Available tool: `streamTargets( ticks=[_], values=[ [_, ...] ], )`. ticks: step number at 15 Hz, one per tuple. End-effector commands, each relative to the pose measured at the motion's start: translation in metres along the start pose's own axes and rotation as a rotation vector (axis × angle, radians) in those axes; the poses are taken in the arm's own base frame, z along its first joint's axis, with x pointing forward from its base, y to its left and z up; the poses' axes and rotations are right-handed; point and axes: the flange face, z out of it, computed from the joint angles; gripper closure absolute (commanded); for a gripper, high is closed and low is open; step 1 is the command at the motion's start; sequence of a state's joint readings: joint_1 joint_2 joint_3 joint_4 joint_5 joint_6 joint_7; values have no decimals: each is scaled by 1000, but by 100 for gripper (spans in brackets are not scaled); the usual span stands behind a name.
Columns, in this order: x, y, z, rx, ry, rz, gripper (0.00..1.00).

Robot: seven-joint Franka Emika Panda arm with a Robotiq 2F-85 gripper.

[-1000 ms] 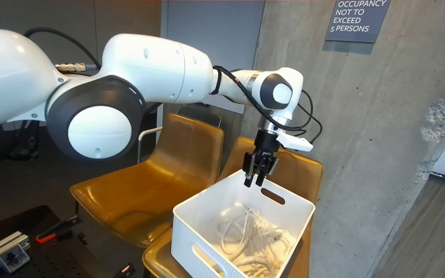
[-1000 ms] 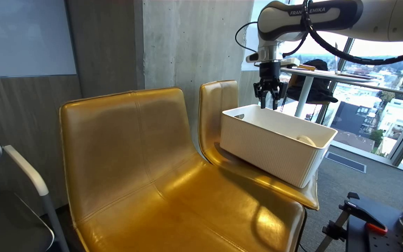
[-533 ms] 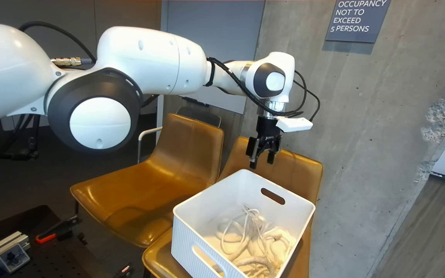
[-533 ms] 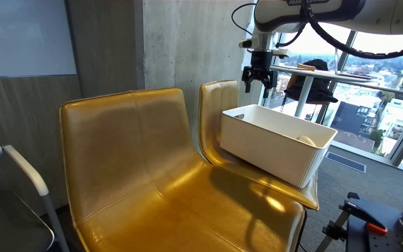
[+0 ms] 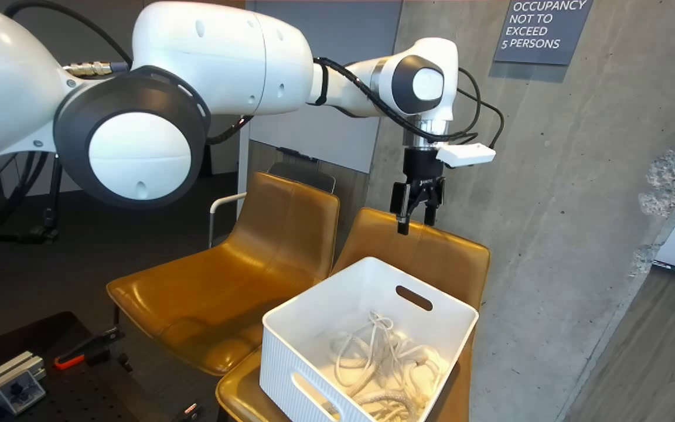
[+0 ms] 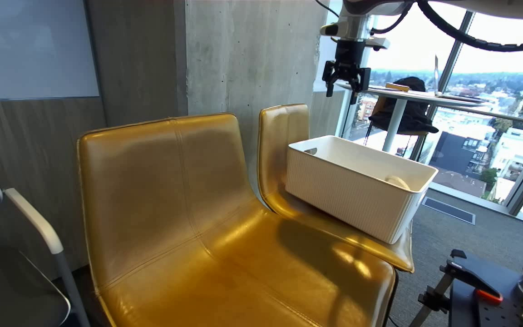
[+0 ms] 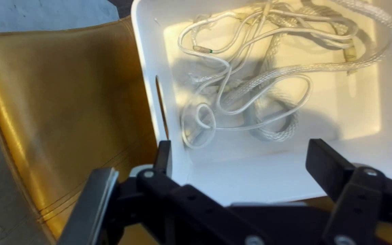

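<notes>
My gripper (image 5: 416,224) hangs above the far end of a white bin (image 5: 282,369), pointing down, with nothing between its fingers. In the wrist view the gripper (image 7: 238,149) shows black fingers (image 7: 325,163) spread wide over the bin's near wall (image 7: 250,180). Inside the bin lies a loose tangle of white rope (image 7: 277,72), thick braided and thin cord mixed, well below the fingertips. From an exterior view the gripper (image 6: 342,96) stands clear above the bin (image 6: 343,195); there only one rope loop (image 6: 397,182) shows over the rim, the rest hidden by the wall.
The bin rests on a tan leather chair (image 5: 443,249). Beside it stands a matching chair (image 6: 161,190). A concrete wall (image 5: 548,205) rises close behind. A dark table with a red-handled clamp (image 6: 488,295) is at the lower right of an exterior view.
The gripper has risen from the bin's far corner to well above the rim, and its fingers have spread apart. Bin and chairs have not moved.
</notes>
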State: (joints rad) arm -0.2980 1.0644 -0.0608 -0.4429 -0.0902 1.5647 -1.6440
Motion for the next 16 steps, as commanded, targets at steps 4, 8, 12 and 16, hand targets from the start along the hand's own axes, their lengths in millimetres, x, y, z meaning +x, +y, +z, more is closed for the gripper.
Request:
streamTargets(
  ticks=[4,8,12,16],
  values=[
    [-84,-76,-56,357,10,-134,0],
    [-86,-109,-77,533,36,-246,0],
    [-53,-108,-61,593,107,-347,0],
    [-44,-125,-22,780,190,-417,0]
  ],
)
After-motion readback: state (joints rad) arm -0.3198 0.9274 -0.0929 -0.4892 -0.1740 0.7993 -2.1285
